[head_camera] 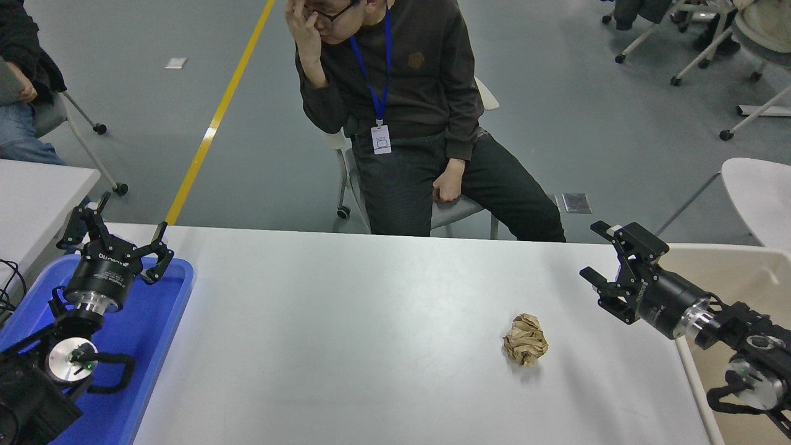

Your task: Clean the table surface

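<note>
Nearest you, the large white-grey rectangular desk [346, 346], smooth and matte, fills the lower frame and is the surface to be cleaned; one item lies on it, a crumpled ball of brown paper [525, 348], right of centre and towards the near half. Your left hand [117, 238] is parked at the lower left over the blue plastic tray [157, 327], its fingers spread wide and holding nothing. Your right hand [609, 259] comes in from the right edge, above the desk's far right part, fingers wide apart and empty, pointing leftward; it sits beyond and to the right of the paper ball, near it but apart. Beside the desk's right edge stands a beige open container [735, 272], a likely place for the waste. In my judgement the step in hand is the approach to the paper ball; nothing is grasped yet. The next move calls for bringing the open right hand nearer and down over the ball, centred, before closing. Beyond the desk a person [401, 111] sits on a chair, well clear of the work.
</note>
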Motion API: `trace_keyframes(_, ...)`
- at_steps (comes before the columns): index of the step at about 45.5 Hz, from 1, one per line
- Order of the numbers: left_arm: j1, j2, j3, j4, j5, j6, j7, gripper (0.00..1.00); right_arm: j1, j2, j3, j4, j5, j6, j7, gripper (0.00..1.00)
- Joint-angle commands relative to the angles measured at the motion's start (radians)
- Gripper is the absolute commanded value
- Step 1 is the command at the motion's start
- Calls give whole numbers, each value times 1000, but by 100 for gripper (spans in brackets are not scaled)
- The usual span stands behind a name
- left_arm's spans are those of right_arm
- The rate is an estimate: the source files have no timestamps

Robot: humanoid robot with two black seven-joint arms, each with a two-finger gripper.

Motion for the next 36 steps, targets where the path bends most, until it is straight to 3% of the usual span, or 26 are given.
trace_keyframes(1, 0, 0, 0, 0, 0, -1, 0, 100, 33, -67, -28, 94, -78, -32, -106, 100)
trace_keyframes(14, 0, 0, 0, 0, 0, -1, 0, 100, 165, -129, -227, 212, -257, -26, -113, 100)
trace_keyframes(18, 0, 0, 0, 0, 0, -1, 0, 100, 282, -127, -390, 210, -323, -35, -113, 100)
trace_keyframes(28, 0, 0, 0, 0, 0, -1, 0, 100, 368, -135, -462, 204, -201, -33, -120, 100)
trace_keyframes(33, 0, 0, 0, 0, 0, -1, 0, 100, 455, -136, -531, 210, -199, -36, -238, 100)
trace_keyframes(36, 0, 0, 0, 0, 0, -1, 0, 100, 494, -139, -589, 212, -199, -46, -260, 100)
